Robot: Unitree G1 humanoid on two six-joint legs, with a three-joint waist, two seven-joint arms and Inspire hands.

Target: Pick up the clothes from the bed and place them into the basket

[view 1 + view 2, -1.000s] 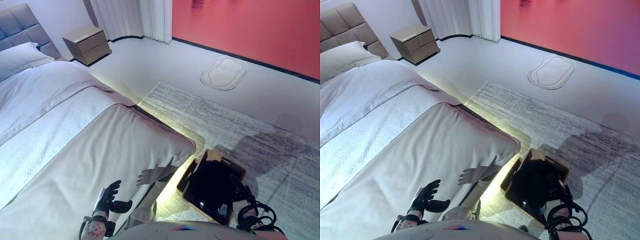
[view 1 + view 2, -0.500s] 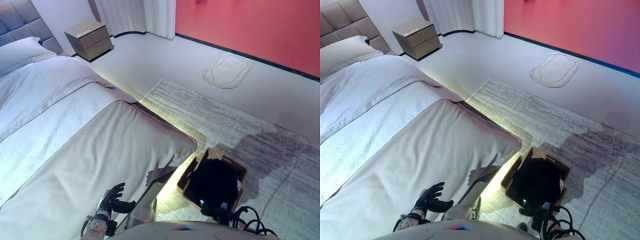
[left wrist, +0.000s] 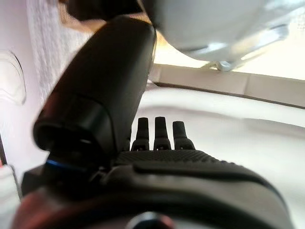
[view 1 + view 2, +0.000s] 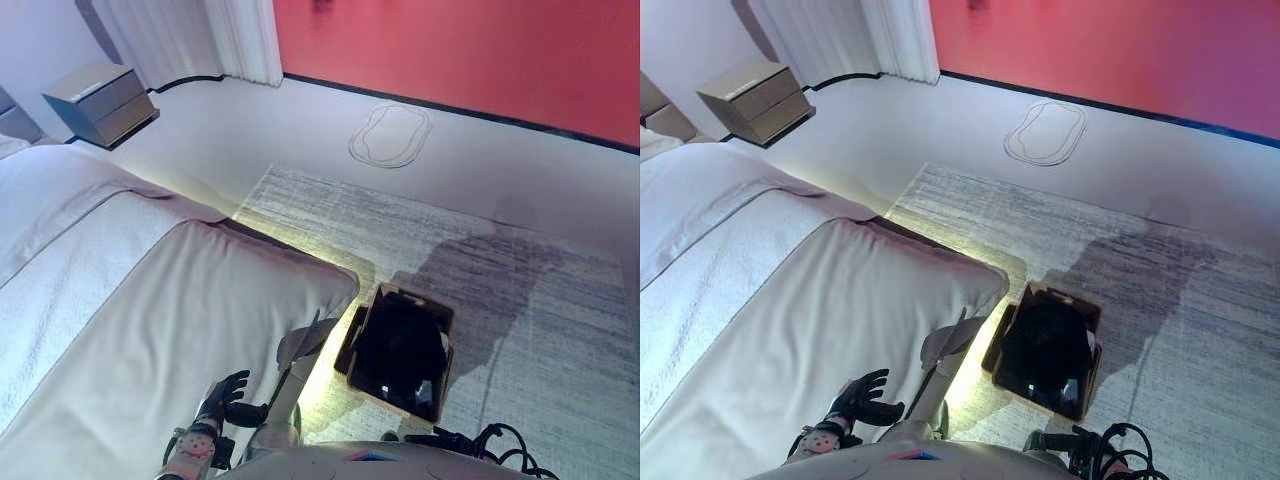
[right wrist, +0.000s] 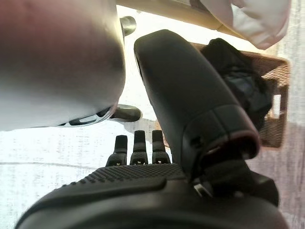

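A brown basket [image 4: 441,319] stands on the rug beside the bed's foot corner, with dark clothes [image 4: 398,342] lying in it. It also shows in the right wrist view [image 5: 275,81] with the dark clothes [image 5: 233,71]. The bed [image 4: 150,300] has a smooth pale cover. My left hand [image 4: 222,396] is open, fingers spread, over the bed's near edge. My right hand [image 5: 143,191] is open and empty, low near my body at the bottom edge [image 4: 1052,441], apart from the basket.
A grey rug [image 4: 470,240] covers the floor right of the bed. A nightstand [image 4: 100,100] stands at the far left by white curtains [image 4: 200,35]. A red wall [image 4: 450,50] runs along the back. An oval outline [image 4: 390,135] marks the floor.
The camera has turned, so the whole picture has shifted. My right hand has drawn back from beside the basket toward my body. My left hand stays open over the bed.
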